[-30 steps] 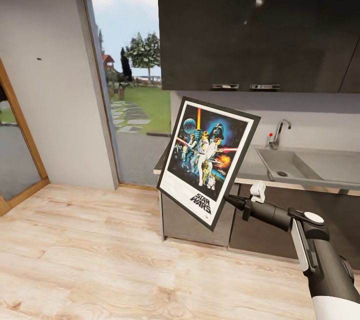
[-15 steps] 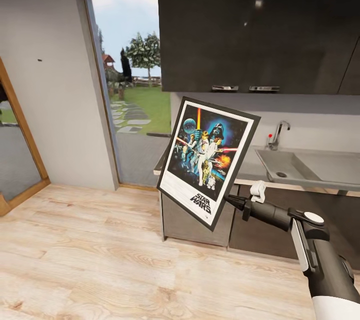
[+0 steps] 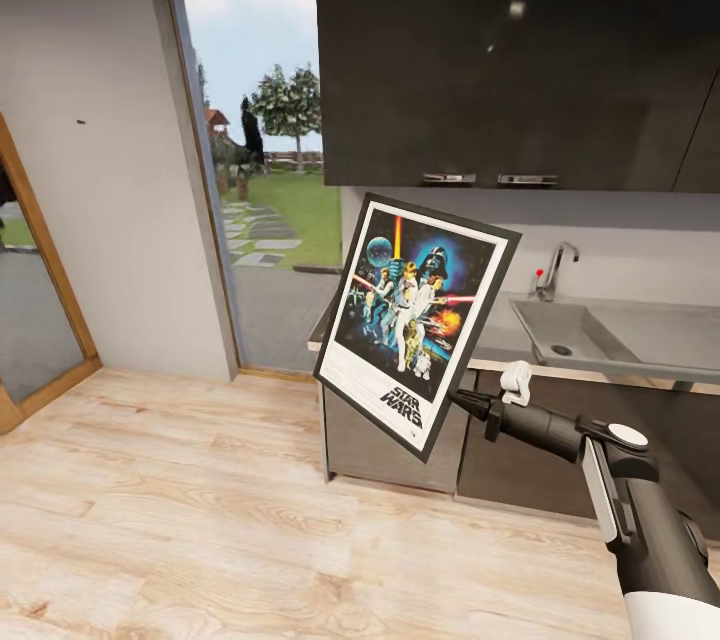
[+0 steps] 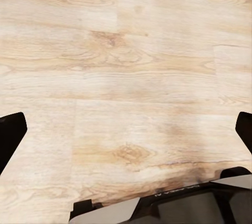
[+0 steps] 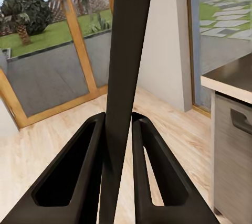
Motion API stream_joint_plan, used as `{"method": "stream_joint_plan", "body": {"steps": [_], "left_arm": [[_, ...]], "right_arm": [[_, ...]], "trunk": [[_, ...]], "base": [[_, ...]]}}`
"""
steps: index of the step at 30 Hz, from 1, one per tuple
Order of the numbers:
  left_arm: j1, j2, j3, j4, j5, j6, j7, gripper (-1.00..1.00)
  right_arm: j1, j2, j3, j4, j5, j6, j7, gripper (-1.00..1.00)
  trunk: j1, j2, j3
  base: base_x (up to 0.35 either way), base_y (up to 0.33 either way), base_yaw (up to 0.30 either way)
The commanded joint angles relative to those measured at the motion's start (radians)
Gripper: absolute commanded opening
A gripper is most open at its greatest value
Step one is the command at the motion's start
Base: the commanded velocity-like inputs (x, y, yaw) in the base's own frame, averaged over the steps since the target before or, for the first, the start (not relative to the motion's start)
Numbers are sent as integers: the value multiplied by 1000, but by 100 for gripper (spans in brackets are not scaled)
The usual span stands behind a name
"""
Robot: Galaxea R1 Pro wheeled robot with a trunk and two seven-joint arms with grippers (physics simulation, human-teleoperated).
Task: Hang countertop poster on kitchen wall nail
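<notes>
While the right end effector (image 3: pixel 462 402) is clamping its two dark fingers (image 5: pixel 89 166) flat against the lower right edge of the poster (image 3: pixel 415 320), the frame is hanging tilted in the air, clear of the worktop (image 3: pixel 490 345) and just off its left end corner. The left end effector (image 4: pixel 126 129) is pointing down at the wooden floor (image 3: pixel 170 510), its fingertips spread wide and holding nothing. A wall nail (image 3: pixel 79 121) is showing as a tiny dark dot on the pale wall (image 3: pixel 110 170), well apart from the poster and higher than it. Because the grip is sitting on one thin edge, the frame is likely at risk of pivoting or slipping during the carry, and the tilt is probably making it harder to catch so small a nail.
</notes>
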Motion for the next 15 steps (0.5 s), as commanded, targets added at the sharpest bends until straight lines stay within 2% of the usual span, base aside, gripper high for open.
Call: {"method": "stream_joint_plan", "body": {"steps": [1, 11, 15], "left_arm": [[0, 0, 2, -1, 0, -1, -5, 100], [0, 0, 3, -1, 0, -1, -5, 100], [0, 0, 3, -1, -1, -2, -4, 100]], "right_arm": [[0, 0, -1, 0, -1, 11, 6, -100], [0, 0, -1, 0, -1, 11, 6, -100], [0, 0, -2, -1, -1, 10, 5, -100]], "trunk": [[0, 0, 0], [0, 0, 0], [0, 0, 0]], "base": [[0, 0, 0], [0, 0, 0], [0, 0, 105]]}}
